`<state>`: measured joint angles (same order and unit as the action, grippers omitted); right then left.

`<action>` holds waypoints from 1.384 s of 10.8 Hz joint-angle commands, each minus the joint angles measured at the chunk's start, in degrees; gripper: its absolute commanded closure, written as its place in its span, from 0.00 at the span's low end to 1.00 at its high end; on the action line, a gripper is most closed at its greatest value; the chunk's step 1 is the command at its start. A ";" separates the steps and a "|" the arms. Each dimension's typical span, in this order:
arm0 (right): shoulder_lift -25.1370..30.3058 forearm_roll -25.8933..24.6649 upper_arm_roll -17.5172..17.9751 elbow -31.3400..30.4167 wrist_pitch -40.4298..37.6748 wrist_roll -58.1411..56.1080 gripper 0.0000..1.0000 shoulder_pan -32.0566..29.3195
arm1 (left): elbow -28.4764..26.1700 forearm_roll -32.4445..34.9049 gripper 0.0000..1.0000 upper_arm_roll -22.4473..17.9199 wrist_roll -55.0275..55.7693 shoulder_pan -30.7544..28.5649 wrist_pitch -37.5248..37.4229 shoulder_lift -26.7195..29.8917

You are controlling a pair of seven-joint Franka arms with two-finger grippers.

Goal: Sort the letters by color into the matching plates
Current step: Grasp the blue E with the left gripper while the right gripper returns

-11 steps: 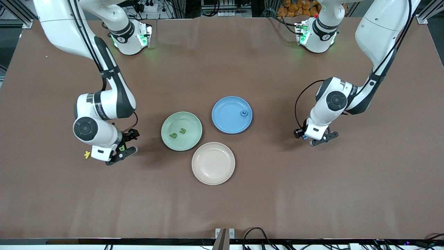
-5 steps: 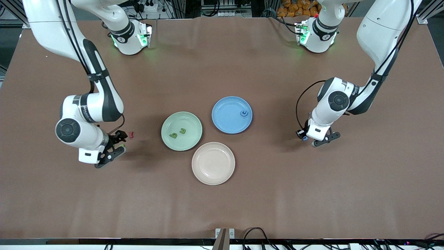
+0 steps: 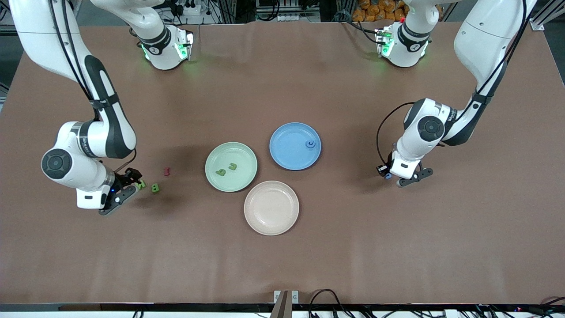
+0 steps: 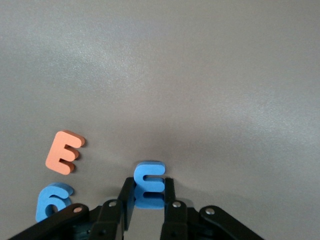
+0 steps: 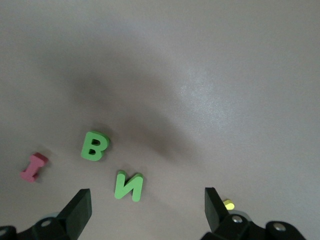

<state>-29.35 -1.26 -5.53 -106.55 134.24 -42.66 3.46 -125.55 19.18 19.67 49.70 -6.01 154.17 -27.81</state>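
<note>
My left gripper [image 4: 148, 210] is down at the table toward the left arm's end, shut on a blue letter E [image 4: 149, 184] that lies flat on the cloth; a bit of blue shows at the left gripper [image 3: 396, 176] in the front view. A blue 6 [image 4: 52, 201] lies beside it. My right gripper [image 5: 146, 212] hangs open over a green N [image 5: 128, 185], with a green B [image 5: 94, 145] close by. Both green letters sit beside the right gripper [image 3: 125, 188] toward the right arm's end. The mint green plate [image 3: 242, 154] holds two green letters [image 3: 225, 169]. One blue letter [image 3: 311, 143] lies in the blue plate [image 3: 287, 150].
A beige-pink plate [image 3: 271, 207] sits nearer the front camera than the other two plates. An orange E [image 4: 64, 151] lies near the blue 6. A pink I [image 5: 33, 166] and a small yellow piece [image 5: 229, 204] lie around the green letters.
The right arm has swung toward its own end of the table, uncovering the pink piece and then the green B and N. The left gripper has closed on the blue E.
</note>
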 commanded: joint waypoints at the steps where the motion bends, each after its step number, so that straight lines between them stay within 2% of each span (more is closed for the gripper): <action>1: 1.04 -0.76 3.42 -4.79 5.94 -1.11 0.00 -3.72 | 0.31 2.09 1.00 0.20 1.46 0.03 0.61 -0.41; 5: 1.58 -0.85 4.74 -11.74 14.90 -1.46 0.00 -5.74 | 0.66 2.09 1.00 0.72 1.54 0.47 0.52 -0.06; 8: 1.58 -0.85 5.01 -12.28 15.09 -3.04 0.00 -6.53 | 0.66 2.00 1.00 1.69 2.59 0.65 0.43 0.03; 15: 0.52 -0.94 4.92 -12.28 16.94 -3.04 0.00 -6.54 | 1.80 1.83 1.00 1.61 8.48 6.97 -0.54 0.82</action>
<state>-29.34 -1.26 -1.66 -117.80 150.13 -44.85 -1.69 -124.05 19.18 21.48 55.21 -0.27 154.19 -27.83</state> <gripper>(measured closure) 0.000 0.727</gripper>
